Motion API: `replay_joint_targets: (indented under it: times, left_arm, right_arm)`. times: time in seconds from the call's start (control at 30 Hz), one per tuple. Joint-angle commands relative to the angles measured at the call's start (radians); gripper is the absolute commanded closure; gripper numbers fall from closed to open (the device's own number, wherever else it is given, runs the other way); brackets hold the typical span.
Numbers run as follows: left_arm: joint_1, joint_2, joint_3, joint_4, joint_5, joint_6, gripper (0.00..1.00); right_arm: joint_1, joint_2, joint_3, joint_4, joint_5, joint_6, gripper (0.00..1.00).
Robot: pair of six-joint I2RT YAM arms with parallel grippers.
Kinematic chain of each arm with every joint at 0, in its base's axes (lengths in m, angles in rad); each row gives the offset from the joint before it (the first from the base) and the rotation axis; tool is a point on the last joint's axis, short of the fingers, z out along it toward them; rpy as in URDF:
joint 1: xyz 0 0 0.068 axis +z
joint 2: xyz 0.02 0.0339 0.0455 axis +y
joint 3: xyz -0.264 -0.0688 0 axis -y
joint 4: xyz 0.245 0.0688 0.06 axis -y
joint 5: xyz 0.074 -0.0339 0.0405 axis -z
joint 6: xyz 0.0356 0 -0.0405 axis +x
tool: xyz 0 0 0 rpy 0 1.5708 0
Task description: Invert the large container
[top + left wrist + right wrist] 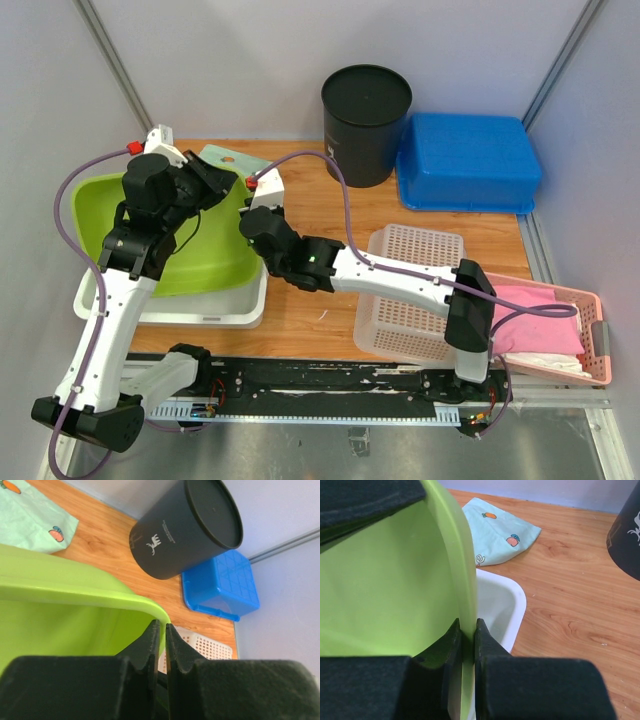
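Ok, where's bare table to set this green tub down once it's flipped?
Best is the bare wood between the white tray, black bucket and mesh basket, though the right arm reaches across its near part. A narrower strip runs between the blue bin and mesh basket. The left side is crowded: tray under the green tub, cloth behind it.

open tabletop [305,330] between tray [200,312] and basket [400,330], black bin [365,120] behind
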Motion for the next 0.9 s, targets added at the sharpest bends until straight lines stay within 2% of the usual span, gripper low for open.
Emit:
replay_joint_targets:
  times: [0.0, 0.07, 0.13, 0.17, 0.3, 0.43, 0.5, 0.57, 0.73, 0.87]
  left_arm:
    - [0.000, -0.035, 0.048, 0.069, 0.021, 0.038, 0.99]
    - [0.000, -0.032, 0.076, 0.069, 0.042, 0.050, 0.83]
    - [0.000, -0.027, 0.107, 0.071, 0.078, 0.055, 0.76]
    - [0.000, -0.024, 0.121, 0.072, 0.100, 0.055, 0.70]
    - [0.000, -0.017, 0.172, 0.119, 0.238, 0.072, 0.32]
    - [0.001, -0.017, 0.226, 0.154, 0.345, 0.102, 0.08]
    - [0.000, 0.000, 0.286, 0.108, 0.367, 0.138, 0.02]
    - [0.000, 0.018, 0.349, 0.039, 0.362, 0.187, 0.01]
    - [0.000, 0.031, 0.430, -0.077, 0.317, 0.264, 0.01]
    - [0.000, 0.032, 0.431, -0.092, 0.335, 0.279, 0.01]
  right_arm:
    - [0.010, -0.084, -0.047, 0.068, 0.069, -0.040, 1.00]
    - [0.010, -0.118, -0.059, 0.096, 0.085, -0.079, 0.99]
    - [0.008, -0.149, -0.061, 0.127, 0.107, -0.128, 0.99]
    - [0.007, -0.165, -0.061, 0.143, 0.114, -0.165, 0.99]
    - [-0.002, -0.191, -0.030, 0.183, 0.156, -0.284, 1.00]
    - [-0.051, -0.238, -0.035, 0.166, 0.166, -0.308, 1.00]
    - [-0.087, -0.273, -0.043, 0.134, 0.146, -0.300, 1.00]
    - [-0.143, -0.314, -0.052, 0.057, 0.088, -0.262, 1.00]
    - [-0.351, -0.428, -0.107, -0.144, -0.177, -0.169, 0.99]
    - [-0.545, -0.492, -0.150, -0.264, -0.428, -0.156, 1.00]
